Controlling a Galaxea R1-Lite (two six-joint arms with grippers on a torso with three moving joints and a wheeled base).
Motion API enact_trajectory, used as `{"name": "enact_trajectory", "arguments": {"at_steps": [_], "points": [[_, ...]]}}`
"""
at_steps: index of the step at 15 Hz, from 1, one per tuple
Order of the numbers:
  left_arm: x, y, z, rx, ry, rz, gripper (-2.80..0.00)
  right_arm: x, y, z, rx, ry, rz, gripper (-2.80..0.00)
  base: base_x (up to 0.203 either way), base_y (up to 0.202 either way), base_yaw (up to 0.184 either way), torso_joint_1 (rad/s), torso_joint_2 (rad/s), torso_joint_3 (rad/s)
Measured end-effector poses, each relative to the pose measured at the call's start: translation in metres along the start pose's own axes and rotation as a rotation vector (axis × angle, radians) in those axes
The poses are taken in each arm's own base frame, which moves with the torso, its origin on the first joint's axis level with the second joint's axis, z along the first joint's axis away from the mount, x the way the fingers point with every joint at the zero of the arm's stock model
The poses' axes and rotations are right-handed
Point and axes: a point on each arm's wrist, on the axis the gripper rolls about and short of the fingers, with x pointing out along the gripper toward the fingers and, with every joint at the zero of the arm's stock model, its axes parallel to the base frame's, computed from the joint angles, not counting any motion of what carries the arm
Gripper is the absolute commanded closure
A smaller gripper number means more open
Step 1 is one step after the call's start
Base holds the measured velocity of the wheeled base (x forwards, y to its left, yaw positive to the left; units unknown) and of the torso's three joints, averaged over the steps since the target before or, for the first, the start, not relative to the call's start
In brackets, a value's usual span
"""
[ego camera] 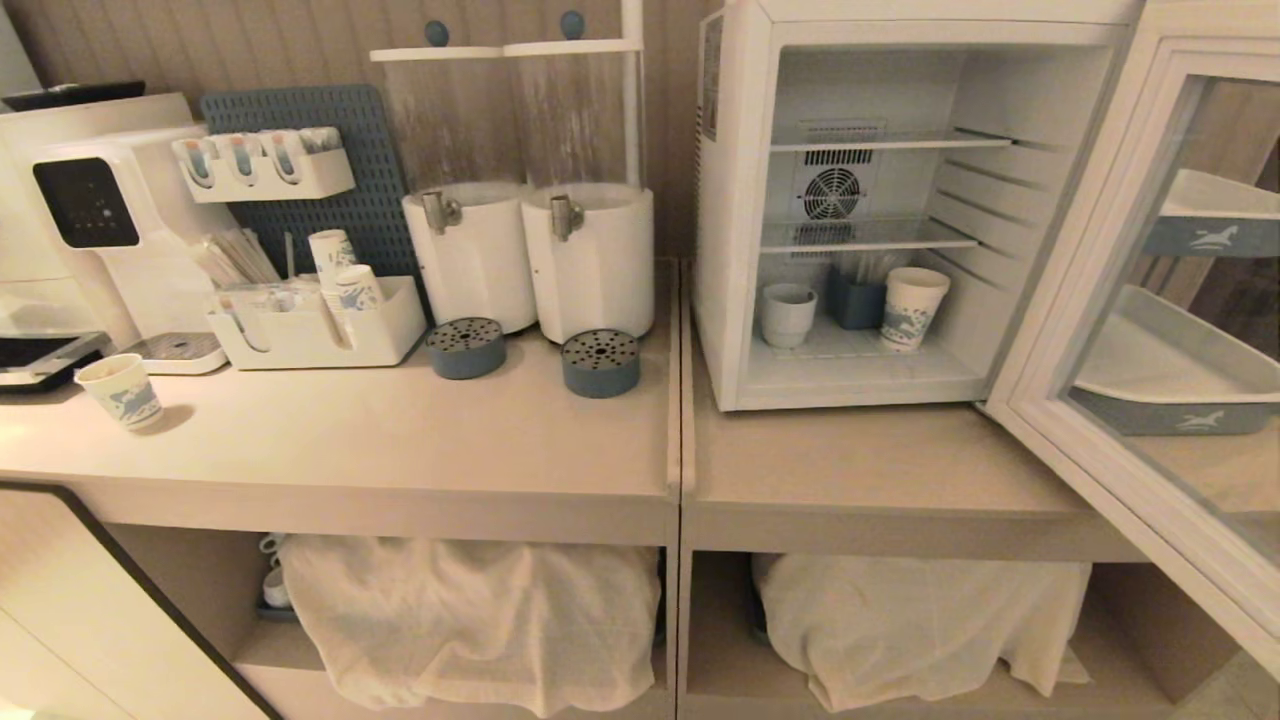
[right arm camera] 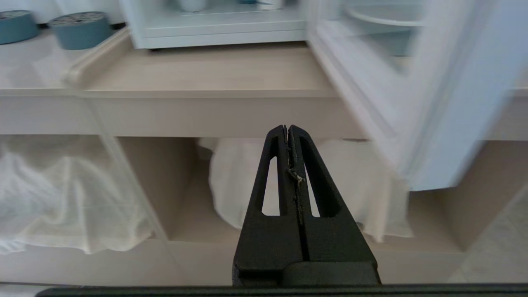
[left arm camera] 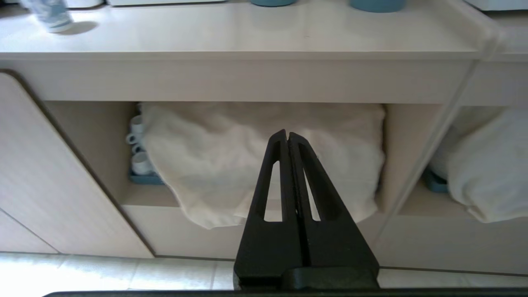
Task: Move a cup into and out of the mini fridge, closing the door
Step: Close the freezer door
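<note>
The mini fridge [ego camera: 850, 200] stood on the right part of the counter [ego camera: 400, 440] with its door [ego camera: 1150, 330] swung wide open toward the robot's right. The cup [ego camera: 787, 313], small and white, sat on the fridge floor, at the left side under the lower wire shelf [ego camera: 865, 235]. A blue holder [ego camera: 858, 300] stood behind it to the right, and a paper cup [ego camera: 912, 307] with a blue pattern stood at the right. Both grippers were low down in front of the counter, well below the cup and far from it. The left gripper [left arm camera: 288, 136] had its two black fingers pressed together and held nothing. It pointed at a white cloth [left arm camera: 264, 161] on the open shelf under the left counter. The right gripper [right arm camera: 288, 130] was pressed together too and held nothing. It pointed at another white cloth [right arm camera: 305, 185] under the fridge counter, with the door's bottom corner [right arm camera: 429, 165] just up and to its side. Another paper cup [ego camera: 120, 390] stood alone on the left counter. Two white drink dispensers [ego camera: 530, 250] stood by the wall, each with a round blue drip tray [ego camera: 600, 362] in front.
</note>
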Motion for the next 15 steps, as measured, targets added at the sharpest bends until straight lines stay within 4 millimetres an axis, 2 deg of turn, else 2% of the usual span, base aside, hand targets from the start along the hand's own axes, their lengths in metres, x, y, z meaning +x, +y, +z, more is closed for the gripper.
{"name": "enact_trajectory", "arguments": {"at_steps": [15], "points": [[0.0000, 0.0000, 0.0001, -0.001, -0.001, -0.001, 0.00, 0.0000, 0.0000, -0.0001, 0.000, 0.001, 0.000, 0.00, 0.000, -0.191, 0.001, 0.003, 0.00, 0.001]]}}
